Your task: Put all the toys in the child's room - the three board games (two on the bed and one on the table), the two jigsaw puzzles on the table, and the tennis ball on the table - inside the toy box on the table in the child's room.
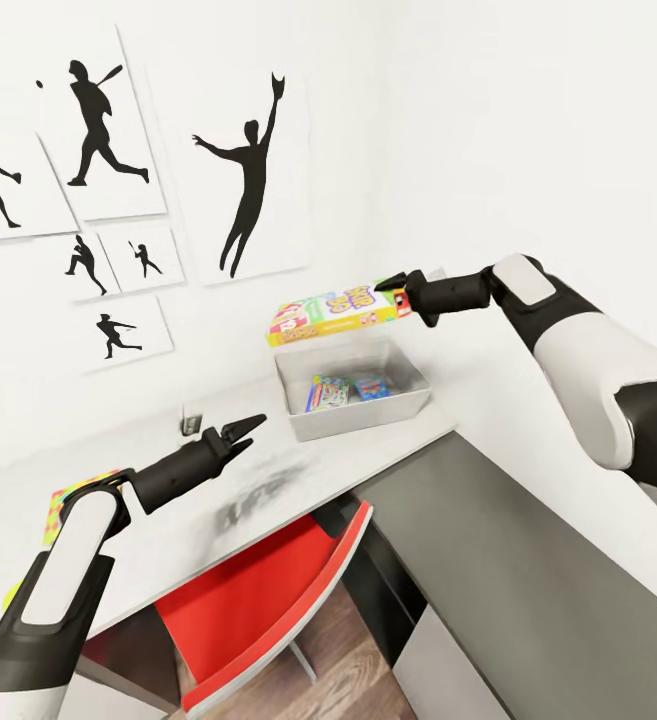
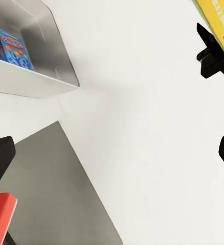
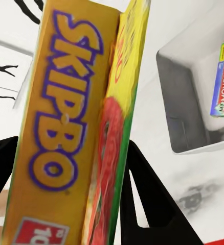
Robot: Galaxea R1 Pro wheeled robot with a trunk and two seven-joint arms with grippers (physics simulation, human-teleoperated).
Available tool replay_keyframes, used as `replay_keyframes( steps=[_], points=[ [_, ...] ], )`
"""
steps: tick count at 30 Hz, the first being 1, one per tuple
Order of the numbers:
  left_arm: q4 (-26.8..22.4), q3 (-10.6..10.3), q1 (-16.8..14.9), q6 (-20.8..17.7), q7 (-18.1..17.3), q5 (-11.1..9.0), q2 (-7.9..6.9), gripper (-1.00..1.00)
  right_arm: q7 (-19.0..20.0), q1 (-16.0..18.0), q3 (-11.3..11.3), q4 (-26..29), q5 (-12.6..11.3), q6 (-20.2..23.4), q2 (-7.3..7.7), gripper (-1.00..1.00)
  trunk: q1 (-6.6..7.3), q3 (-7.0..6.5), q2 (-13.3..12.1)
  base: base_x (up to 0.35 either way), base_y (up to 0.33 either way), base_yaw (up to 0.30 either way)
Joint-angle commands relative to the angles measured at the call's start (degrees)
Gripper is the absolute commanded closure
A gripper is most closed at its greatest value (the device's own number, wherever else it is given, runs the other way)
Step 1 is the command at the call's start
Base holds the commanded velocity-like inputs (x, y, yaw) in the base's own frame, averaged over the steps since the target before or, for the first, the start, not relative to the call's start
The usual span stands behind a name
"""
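The right end effector (image 1: 400, 292) is closed on one end of the SKIP-BO box (image 1: 333, 312) and holds it in the air above the far edge of the toy box (image 1: 353, 418), probably so that it can fall inside when released. The toy box stands on the table (image 1: 268, 480) near the wall and already contains two game boxes (image 1: 348, 390), one of them a Monopoly. The left end effector (image 1: 236, 434) hovers over the table with nothing in it, fingers wide open, to the left of the toy box.
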State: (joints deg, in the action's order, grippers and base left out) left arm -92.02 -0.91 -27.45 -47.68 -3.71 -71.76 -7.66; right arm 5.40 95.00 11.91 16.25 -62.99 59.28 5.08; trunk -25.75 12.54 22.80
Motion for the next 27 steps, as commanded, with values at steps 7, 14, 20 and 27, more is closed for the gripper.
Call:
replay_keyframes(
  steps=[7, 14, 20, 27],
  points=[
    [0.0, -0.1, -0.1, -0.1, -0.3, 0.2, 0.07, -1.00, -0.5, -2.5, -0.7, 4.4, 0.4, 0.6, 0.41, 1.00, -0.03, 0.12, 0.1, 0.000, 0.000, 0.000],
    [0.0, -0.1, 0.0, 0.0, -0.3, 0.2, 0.04, -1.00, 0.8, -3.9, -1.0, 6.1, 0.5, 0.6, 1.20, 1.00, -0.03, 0.16, 0.1, 0.000, 0.000, 0.000],
    [0.0, -0.1, 0.1, 0.0, -0.3, 0.3, -0.04, -1.00, 2.7, -4.2, -0.8, 8.2, 0.5, 0.7, 2.21, 1.00, -0.03, 0.26, 0.1, 0.000, 0.000, 0.000],
    [0.0, 0.3, 0.2, 0.0, -0.2, 0.3, -0.24, -1.00, 3.2, -4.5, -0.8, 9.5, 0.5, 0.7, 2.71, 1.00, -0.03, 0.29, 0.1, 0.000, 0.000, 0.000]
  ],
)
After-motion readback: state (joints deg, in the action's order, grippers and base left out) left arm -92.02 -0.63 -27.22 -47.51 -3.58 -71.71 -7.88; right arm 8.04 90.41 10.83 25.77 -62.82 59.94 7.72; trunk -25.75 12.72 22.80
